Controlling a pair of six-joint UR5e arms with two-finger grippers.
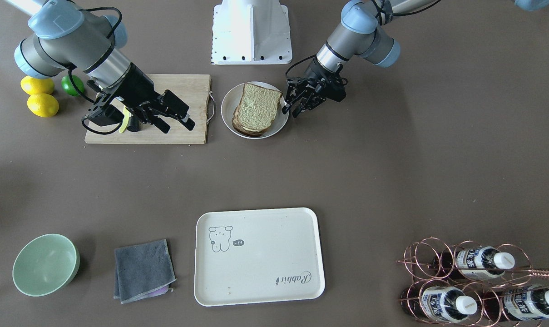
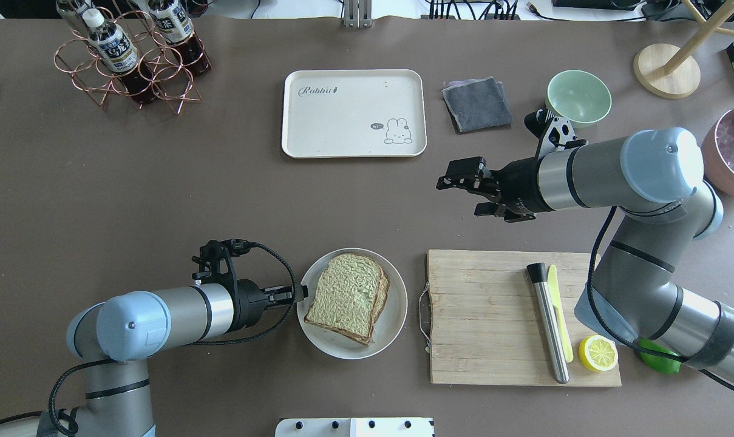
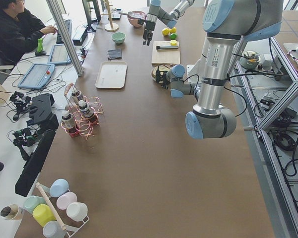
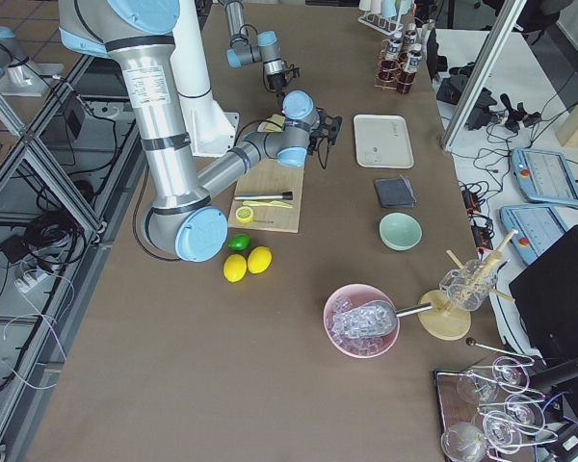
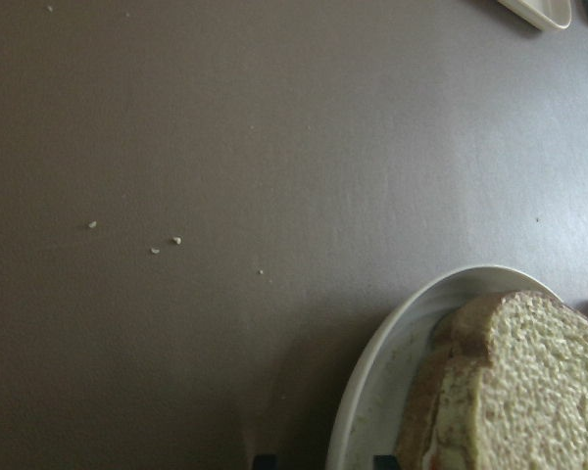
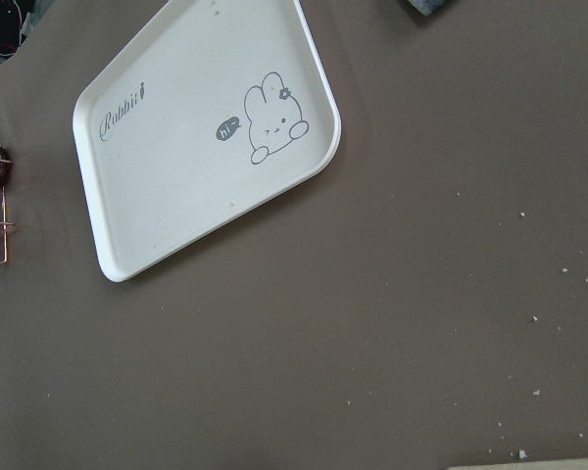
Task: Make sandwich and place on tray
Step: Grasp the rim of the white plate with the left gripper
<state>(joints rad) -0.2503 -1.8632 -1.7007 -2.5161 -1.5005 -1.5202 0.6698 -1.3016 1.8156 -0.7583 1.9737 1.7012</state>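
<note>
The sandwich (image 2: pixel 348 294) lies on a white plate (image 2: pixel 397 303) near the robot's base: two brown-crusted greenish slices with a thin white layer between them in the left wrist view (image 5: pixel 510 392). My left gripper (image 2: pixel 299 295) is open and low at the plate's left edge, its fingertips (image 5: pixel 265 460) on either side of the rim (image 5: pixel 372 392). My right gripper (image 2: pixel 458 195) is open and empty, in the air between the cutting board and the tray. The cream tray (image 2: pixel 354 112) lies bare on the far side of the table and also shows in the right wrist view (image 6: pixel 206 147).
A wooden cutting board (image 2: pixel 488 315) right of the plate holds a metal muddler (image 2: pixel 549 328), a yellow knife (image 2: pixel 558 309) and a lemon half (image 2: pixel 598 353). A grey cloth (image 2: pixel 476 103) and a green bowl (image 2: pixel 578 97) lie right of the tray. A copper bottle rack (image 2: pixel 130 54) stands at the far left.
</note>
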